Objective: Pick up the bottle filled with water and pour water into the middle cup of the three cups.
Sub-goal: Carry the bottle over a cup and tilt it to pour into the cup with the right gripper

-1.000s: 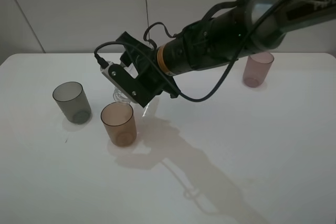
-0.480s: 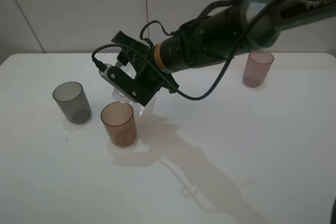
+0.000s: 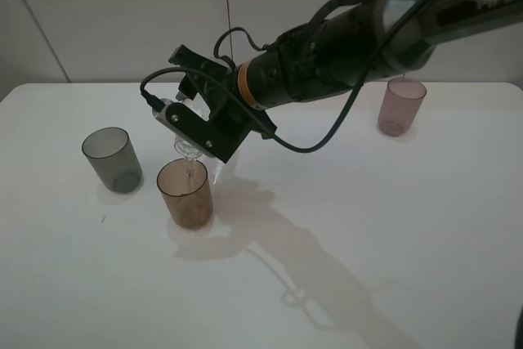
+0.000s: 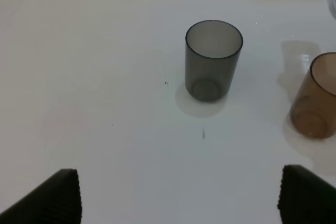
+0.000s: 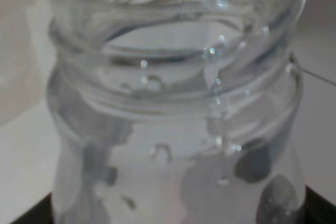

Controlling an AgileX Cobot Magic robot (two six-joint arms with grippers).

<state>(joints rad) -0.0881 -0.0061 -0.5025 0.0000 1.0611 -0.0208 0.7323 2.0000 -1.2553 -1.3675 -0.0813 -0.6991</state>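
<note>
The room is bright and the light is even. The white tabletop [image 3: 425,226] glows softly all over. Light comes from above and behind, so the arm [image 3: 343,46] throws a long, soft grey shadow [image 3: 278,243] toward the near edge of the tabletop. The high view is sharp. The grey cup [image 4: 213,59] looks sharp too, with a faint shadow beside it. The bottle [image 5: 173,129] is very close and blurry, with tiny bright sparkles on it.

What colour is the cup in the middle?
Orange-brown and see-through. The middle cup shows best in the exterior high view.
</note>
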